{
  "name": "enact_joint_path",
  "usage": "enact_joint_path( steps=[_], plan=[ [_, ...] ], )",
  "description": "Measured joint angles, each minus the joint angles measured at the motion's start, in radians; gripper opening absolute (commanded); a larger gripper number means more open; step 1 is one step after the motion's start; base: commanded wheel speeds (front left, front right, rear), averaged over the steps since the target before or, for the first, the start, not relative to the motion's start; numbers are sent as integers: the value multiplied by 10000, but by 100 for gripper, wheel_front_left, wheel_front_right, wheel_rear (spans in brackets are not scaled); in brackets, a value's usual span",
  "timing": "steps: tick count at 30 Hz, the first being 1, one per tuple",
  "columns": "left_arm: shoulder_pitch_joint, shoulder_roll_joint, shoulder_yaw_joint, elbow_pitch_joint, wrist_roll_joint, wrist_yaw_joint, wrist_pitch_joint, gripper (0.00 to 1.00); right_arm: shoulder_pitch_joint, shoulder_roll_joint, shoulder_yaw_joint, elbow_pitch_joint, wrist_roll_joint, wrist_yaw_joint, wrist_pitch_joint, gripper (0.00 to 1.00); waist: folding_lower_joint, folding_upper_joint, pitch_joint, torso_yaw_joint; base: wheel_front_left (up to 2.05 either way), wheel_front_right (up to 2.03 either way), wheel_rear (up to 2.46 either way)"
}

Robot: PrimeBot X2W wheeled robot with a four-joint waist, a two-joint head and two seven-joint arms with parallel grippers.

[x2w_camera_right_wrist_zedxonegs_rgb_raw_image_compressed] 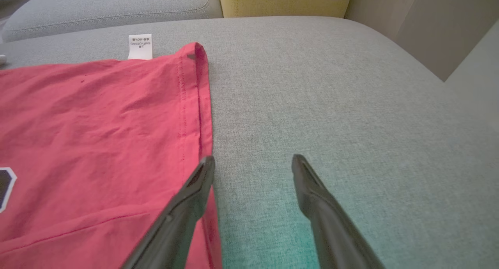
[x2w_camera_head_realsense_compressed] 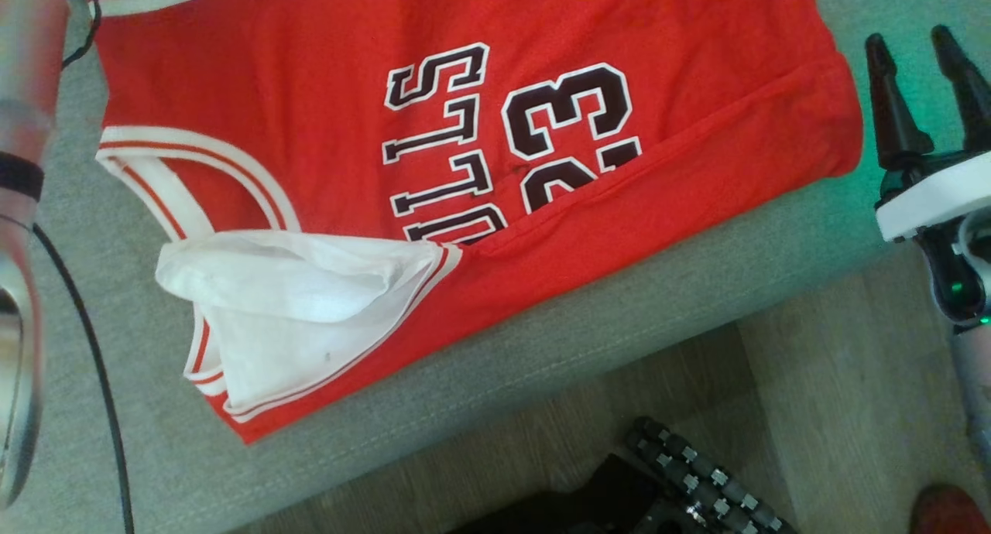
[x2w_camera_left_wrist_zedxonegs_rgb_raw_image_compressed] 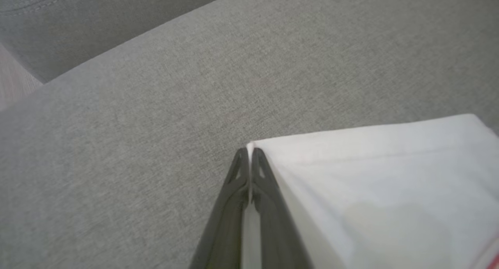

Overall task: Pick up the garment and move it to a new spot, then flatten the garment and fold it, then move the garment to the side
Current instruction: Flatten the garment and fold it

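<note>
The red jersey (x2w_camera_head_realsense_compressed: pixel 310 93) lies along the sofa's (x2w_camera_head_realsense_compressed: pixel 619 317) front edge, left hand (x2w_camera_left_wrist_zedxonegs_rgb_raw_image_compressed: pixel 249 153) clenched on its white corner, right hand (x2w_camera_right_wrist_zedxonegs_rgb_raw_image_compressed: pixel 252 160) released beside its hem.

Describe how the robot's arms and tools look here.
The left forearm is shiny and silvery, ringed by a black band, with a thin black cable alongside. The left tool has two dark grey tapered fingers with triangular cut-outs. The right tool has long black pointed fingers on a white bracket, with a green light below.
</note>
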Motion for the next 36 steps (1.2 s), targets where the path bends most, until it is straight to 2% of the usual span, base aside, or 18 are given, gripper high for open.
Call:
enact_joint_path(
  steps=[6, 11, 17, 21, 22, 30, 36],
  plan=[
    [66, 54, -10, 81, -79, 2, -203, 0, -314, -31, 485, -35, 155, 0, 251, 100, 0, 0, -191, -22, 0, 0, 0],
    [321, 29, -38, 21, -186, -115, -608, 0, -1826, -59, 966, 293, 242, 0, 1791, 100, 0, 0, -495, 121, 0, 0, 0],
    [322, -144, -265, -525, -286, -263, -696, 0, -4172, 111, 1179, 2044, 84, 0, 3994, 100, 0, 0, -663, 608, 0, 0, 0],
    [321, -236, -468, -940, -368, -337, -685, 0, -5330, 512, 1122, 3379, 88, 0, 4938, 100, 0, 0, -658, 992, 0, 0, 0],
    [321, -236, -468, -940, -368, -337, -685, 0, -5330, 512, 1122, 3379, 88, 0, 4938, 100, 0, 0, -658, 992, 0, 0, 0],
    [322, -245, -777, -1755, -472, -347, -497, 0, -6996, 594, 752, 5948, -1068, 0, 5446, 100, 0, 0, -539, 1546, 0, 0, 0],
    [322, -238, -1014, -2188, -545, -347, -366, 0, -7898, 617, 598, 7133, -1733, 0, 5427, 100, 0, 0, -397, 1815, 0, 0, 0]
  ],
)
